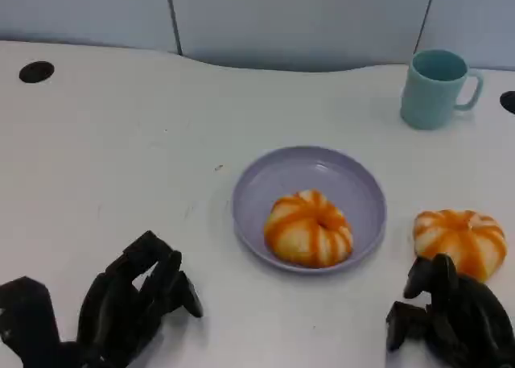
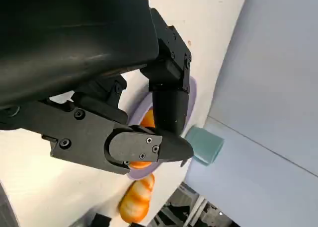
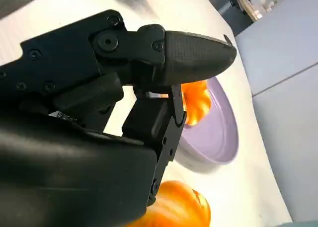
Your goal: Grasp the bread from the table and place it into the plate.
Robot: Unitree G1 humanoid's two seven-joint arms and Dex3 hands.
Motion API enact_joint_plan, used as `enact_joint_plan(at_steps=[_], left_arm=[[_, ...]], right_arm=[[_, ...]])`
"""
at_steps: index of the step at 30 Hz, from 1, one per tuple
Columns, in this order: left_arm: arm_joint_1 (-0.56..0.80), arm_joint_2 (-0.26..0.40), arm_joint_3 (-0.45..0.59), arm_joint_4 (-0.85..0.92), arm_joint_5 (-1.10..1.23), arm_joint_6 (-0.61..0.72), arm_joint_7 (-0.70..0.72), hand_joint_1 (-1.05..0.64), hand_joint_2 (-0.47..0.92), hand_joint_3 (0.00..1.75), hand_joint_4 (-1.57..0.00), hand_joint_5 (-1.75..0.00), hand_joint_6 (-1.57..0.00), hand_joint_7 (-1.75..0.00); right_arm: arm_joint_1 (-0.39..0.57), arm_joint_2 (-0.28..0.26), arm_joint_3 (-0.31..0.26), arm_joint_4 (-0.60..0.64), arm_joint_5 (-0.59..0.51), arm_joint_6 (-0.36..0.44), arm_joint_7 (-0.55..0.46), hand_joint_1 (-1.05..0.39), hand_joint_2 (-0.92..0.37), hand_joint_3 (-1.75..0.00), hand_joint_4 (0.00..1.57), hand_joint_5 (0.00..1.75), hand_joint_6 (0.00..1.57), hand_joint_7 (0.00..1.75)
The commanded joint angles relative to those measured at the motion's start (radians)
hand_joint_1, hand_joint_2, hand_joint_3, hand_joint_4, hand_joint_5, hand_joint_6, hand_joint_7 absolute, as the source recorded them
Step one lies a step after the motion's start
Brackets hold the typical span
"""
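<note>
One orange-striped bread (image 1: 309,229) lies inside the lavender plate (image 1: 354,183) at frame centre; a second bread (image 1: 460,241) rests on the white table (image 1: 121,159) at lower right, just beside the plate. The right hand (image 1: 451,316) sits directly below that second bread, fingers nearly closed, holding nothing; the left hand (image 1: 133,303) at lower left is likewise nearly closed and unladen. A teal mug (image 1: 435,88) stands upright at upper right.

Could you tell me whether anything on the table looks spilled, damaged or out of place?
Nothing stands out. One bread lies in the plate, the other bread sits on the table beside the right hand, and the mug stands upright.
</note>
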Motion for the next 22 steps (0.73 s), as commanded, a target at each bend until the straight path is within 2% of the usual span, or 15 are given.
enact_joint_plan(at_steps=[1, 10, 14, 22], left_arm=[[-0.021, 0.009, 0.006, 0.023, 0.021, -0.038, 0.003, -0.63, 0.92, 0.29, -0.84, -1.75, -0.57, -1.75], [-0.038, 0.006, 0.012, 0.051, 0.025, -0.047, 0.004, -0.62, 0.92, 0.32, -0.84, -1.75, -0.57, -1.75], [-0.047, 0.003, 0.010, 0.068, 0.034, -0.054, 0.001, -0.64, 0.92, 0.28, -0.84, -1.75, -0.58, -1.75], [-0.066, 0.001, 0.024, 0.106, 0.028, -0.088, -0.011, -0.62, 0.92, 0.32, -0.86, -1.75, -0.60, -1.75]], right_arm=[[-0.006, -0.012, -0.019, 0.025, 0.006, -0.002, -0.004, -0.44, -0.92, -0.56, 1.33, 1.30, 1.14, 1.31], [-0.016, -0.016, -0.021, 0.039, -0.001, -0.004, 0.001, -0.44, -0.92, -0.57, 1.31, 1.31, 1.11, 1.35], [-0.020, -0.030, -0.017, 0.063, -0.012, -0.033, 0.026, -0.45, -0.92, -0.59, 1.30, 1.34, 1.13, 1.35], [-0.036, -0.025, -0.036, 0.086, 0.014, -0.020, 0.029, -0.44, -0.92, -0.52, 1.35, 1.26, 1.20, 1.18]])
